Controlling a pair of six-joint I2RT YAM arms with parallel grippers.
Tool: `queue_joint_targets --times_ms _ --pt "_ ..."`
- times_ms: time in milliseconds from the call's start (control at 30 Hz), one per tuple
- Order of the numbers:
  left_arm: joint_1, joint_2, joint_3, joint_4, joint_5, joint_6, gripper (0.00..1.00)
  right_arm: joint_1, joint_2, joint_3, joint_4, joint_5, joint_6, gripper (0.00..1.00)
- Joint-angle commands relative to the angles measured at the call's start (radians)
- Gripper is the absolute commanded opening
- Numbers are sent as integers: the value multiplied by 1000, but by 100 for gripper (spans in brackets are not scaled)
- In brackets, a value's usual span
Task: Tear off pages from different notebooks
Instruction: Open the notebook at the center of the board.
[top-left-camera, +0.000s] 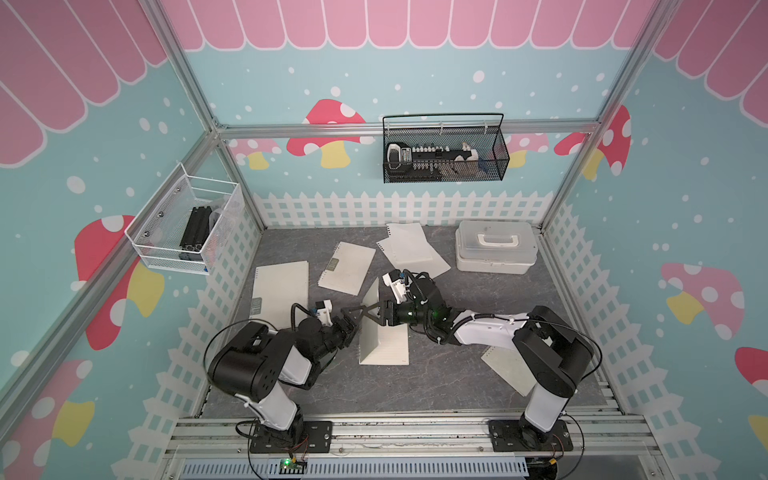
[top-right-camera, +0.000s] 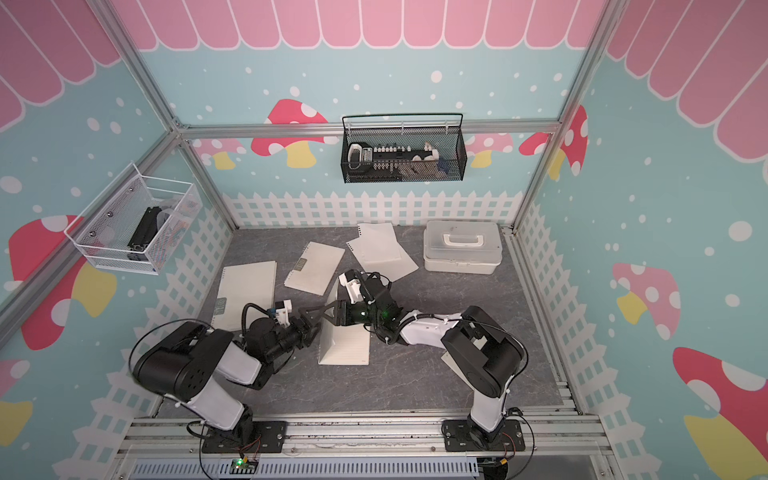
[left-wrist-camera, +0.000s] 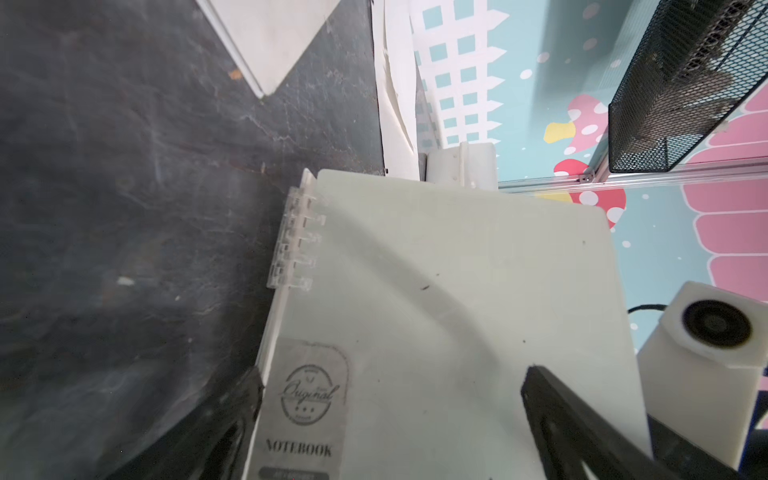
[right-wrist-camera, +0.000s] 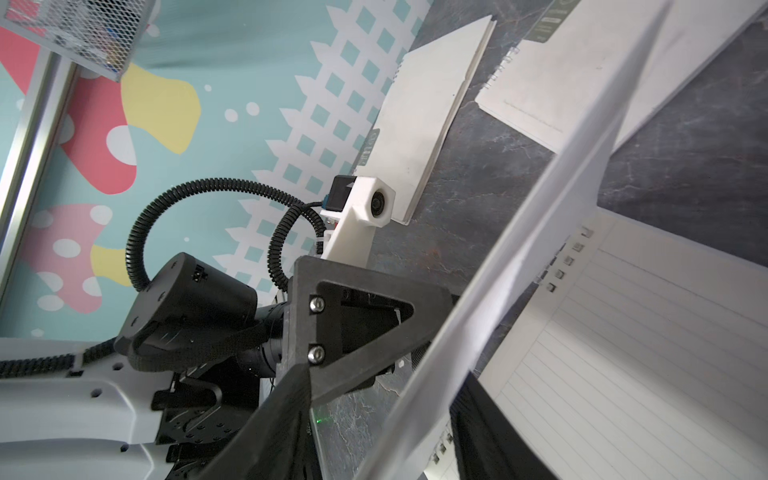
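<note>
notebook (top-left-camera: 505, 370) half hidden under right arm (top-left-camera: 490, 332), black basket (top-left-camera: 496, 166) contents too small to tell, cover label (left-wrist-camera: 309, 399) cut off

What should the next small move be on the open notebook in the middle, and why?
Probably close the left gripper on the raised pale cream notebook cover. Both it and the right gripper sit at that cover with open jaws, so nothing grips it. Pinning it back would free the right gripper for the exposed lined white page.
</note>
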Motion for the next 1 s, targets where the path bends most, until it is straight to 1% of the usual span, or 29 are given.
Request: queue_joint_targets --times_ms 0,33,100,200,267,367,433,567,667,733,800,867,967 --pt "7 -249 54 -470 -144 136 99 10 37 24 54 -23 2 56" --pt "9 -347 70 -595 -192 162 99 11 49 26 71 -29 9 56" --pt "18 -504 79 -765 -272 186 99 15 81 40 108 -47 22 56" --pt "48 -675 73 -888 -320 209 99 25 154 79 141 -69 41 55" --pt "62 -730 78 -958 -339 224 99 30 199 104 164 -81 55 55" --pt "109 -741 73 -966 -275 233 99 44 250 141 200 -107 76 55" --pt "135 -724 75 -933 -226 242 99 59 263 161 201 -113 71 55" --pt "150 -628 119 -888 -143 276 99 83 256 189 143 -114 23 57" --pt "153 -541 131 -812 -98 268 99 91 261 201 125 -130 3 59" --pt "155 -505 130 -774 -92 256 99 94 263 206 123 -141 2 61" --pt "159 -504 125 -758 -95 239 99 102 258 207 119 -147 -10 61" --pt "161 -540 118 -768 -118 229 99 107 251 211 109 -150 -27 62" --pt "164 -637 118 -843 -179 233 99 116 245 217 93 -165 -52 62"
